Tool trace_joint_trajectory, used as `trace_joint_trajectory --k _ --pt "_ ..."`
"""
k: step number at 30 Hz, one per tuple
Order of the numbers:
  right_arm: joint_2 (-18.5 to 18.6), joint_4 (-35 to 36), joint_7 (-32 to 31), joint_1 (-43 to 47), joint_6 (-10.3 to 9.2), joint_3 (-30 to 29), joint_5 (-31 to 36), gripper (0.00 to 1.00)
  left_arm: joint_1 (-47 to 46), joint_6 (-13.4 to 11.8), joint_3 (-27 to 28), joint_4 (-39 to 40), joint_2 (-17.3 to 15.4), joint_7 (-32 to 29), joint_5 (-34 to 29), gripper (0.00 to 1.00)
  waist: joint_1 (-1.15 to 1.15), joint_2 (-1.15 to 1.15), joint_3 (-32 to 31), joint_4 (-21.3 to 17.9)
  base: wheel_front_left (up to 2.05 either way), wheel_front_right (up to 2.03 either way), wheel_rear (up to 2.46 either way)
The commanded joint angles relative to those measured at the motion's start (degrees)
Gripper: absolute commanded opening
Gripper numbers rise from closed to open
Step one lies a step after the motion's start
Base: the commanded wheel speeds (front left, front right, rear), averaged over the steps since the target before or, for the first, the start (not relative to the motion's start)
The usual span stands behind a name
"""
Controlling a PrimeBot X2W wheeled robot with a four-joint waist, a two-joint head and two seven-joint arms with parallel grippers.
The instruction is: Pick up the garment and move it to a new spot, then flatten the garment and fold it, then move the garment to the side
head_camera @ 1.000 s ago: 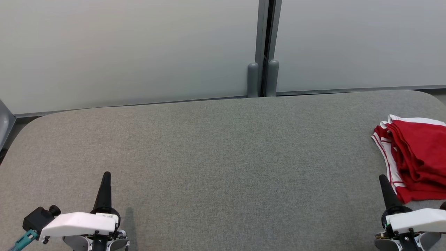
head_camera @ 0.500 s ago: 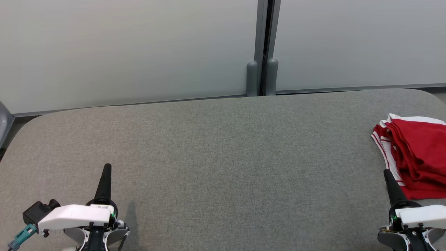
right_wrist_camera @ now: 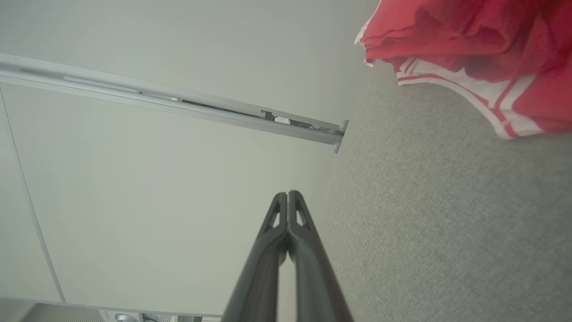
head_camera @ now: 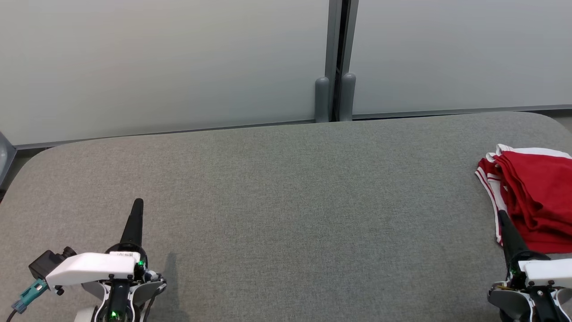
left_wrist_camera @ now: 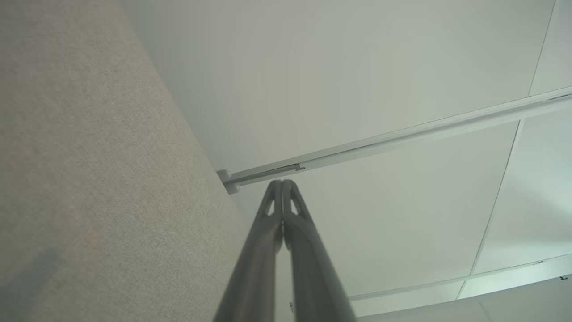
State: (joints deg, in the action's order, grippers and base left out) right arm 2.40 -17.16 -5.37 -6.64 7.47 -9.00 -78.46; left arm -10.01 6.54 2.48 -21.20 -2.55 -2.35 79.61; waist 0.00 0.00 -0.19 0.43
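Seemingly I'm done: the garment (head_camera: 534, 197) lies folded at the table's (head_camera: 286, 214) right edge. My left gripper (head_camera: 137, 203) and right gripper (head_camera: 501, 214) are both closed, empty. If refolding is needed, I'd open and reach right.

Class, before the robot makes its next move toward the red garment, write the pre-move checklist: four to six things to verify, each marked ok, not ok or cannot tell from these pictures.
1. Garment located: ok, it lies folded at the table's right edge, partly cut off by the head view.
2. Right gripper near the garment: ok, its tip is beside the white-striped hem.
3. Right gripper open for a grasp: not ok, fingers are pressed together.
4. Left gripper empty: ok, shut on nothing.
5. Bare table for flattening: ok, the grey middle is free.
6. Garment's whole outline: cannot tell.
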Motion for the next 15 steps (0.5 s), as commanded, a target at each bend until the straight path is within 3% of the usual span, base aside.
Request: trace_joint_trajectory --k 1,15 --pt "0.6 0.6 -0.4 -1.2 0.04 -0.5 -1.6 0.0 -1.9 0.4 0.0 0.0 -0.3 -0.4 1.6 0.0 0.0 0.0 0.0 0.0 0.0 0.0 0.0" --pt "0.6 0.5 -1.2 -1.9 0.04 -1.4 -6.9 0.0 -3.3 0.7 -0.1 -0.6 -0.4 -1.8 6.9 0.0 0.0 0.0 0.3 -0.2 0.0 0.0 0.0"
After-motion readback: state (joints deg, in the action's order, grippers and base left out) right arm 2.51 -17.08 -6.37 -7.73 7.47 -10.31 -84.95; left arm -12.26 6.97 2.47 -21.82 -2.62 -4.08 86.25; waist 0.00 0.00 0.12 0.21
